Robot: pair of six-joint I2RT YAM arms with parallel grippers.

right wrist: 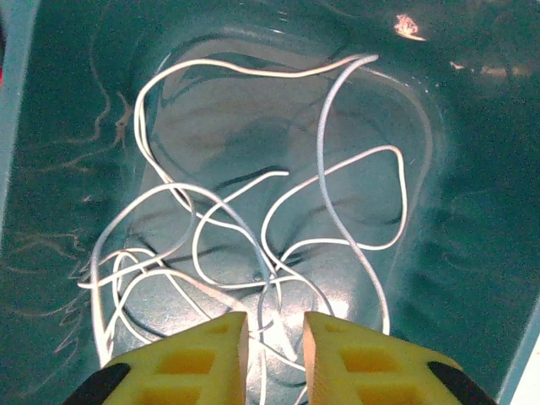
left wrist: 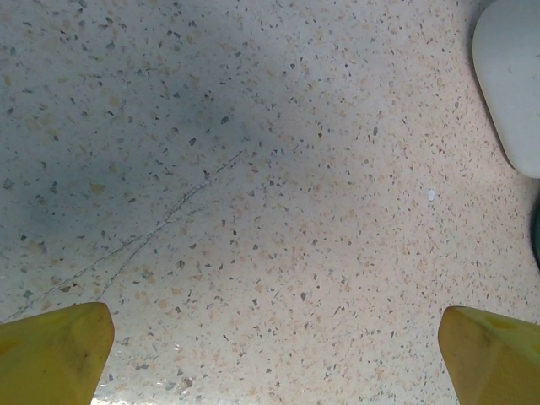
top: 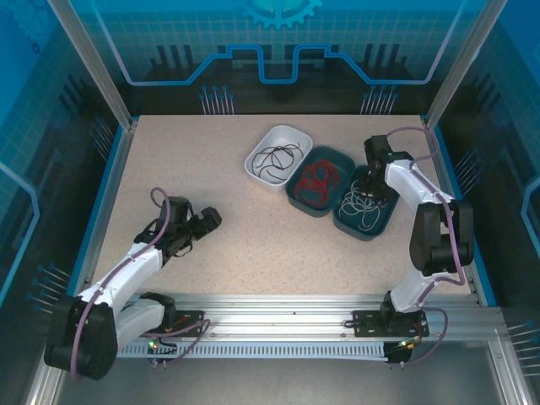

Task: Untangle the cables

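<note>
Filling three trays (top: 291, 132): black, red, white cables (top: 315, 180).

A white tray (top: 291, 131) and two teal trays, middle (top: 336, 153) and right (top: 371, 235), line the speckled tabletop's (top: 253, 245) far right.

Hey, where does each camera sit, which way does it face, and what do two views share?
Top external: above and behind the arms, looking down on the table, white tray, middle teal tray, right teal tray, both arms, left gripper and right gripper.
Left wrist: on the left arm, facing down at bare table; its yellow fingertips wide apart; white tray's edge upper right.
Right wrist: facing down into the right teal tray of white cables; its fingers slightly apart.
Shared: top and right wrist both show the white cables.
</note>
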